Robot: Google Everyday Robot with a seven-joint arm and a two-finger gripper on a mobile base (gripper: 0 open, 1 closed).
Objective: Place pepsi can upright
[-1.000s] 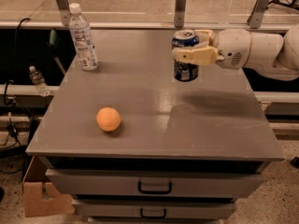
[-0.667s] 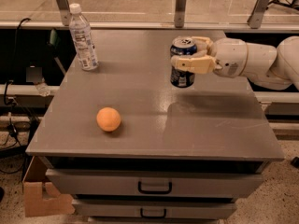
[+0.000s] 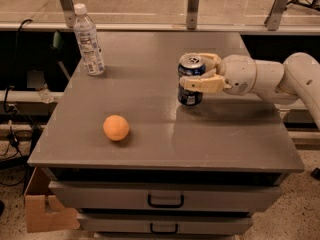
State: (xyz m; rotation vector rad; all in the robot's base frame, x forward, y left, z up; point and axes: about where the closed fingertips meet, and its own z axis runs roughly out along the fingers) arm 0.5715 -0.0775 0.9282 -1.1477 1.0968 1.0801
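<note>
Across the grey table (image 3: 150, 139), right of its middle, the white arm (image 3: 270, 76) is reaching in from the right, carrying its load lower and slightly further left than a second ago. The end effector (image 3: 193, 73) is starting to open around the pepsi can (image 3: 189, 97), which is sitting upright, silver top up, with its base now at or just above the surface; whether it is touching, I cannot tell. Judging by this, only finishing the release is remaining. The water bottle (image 3: 89, 46) and orange ball (image 3: 116, 127) are resting well apart, unmoved.
</note>
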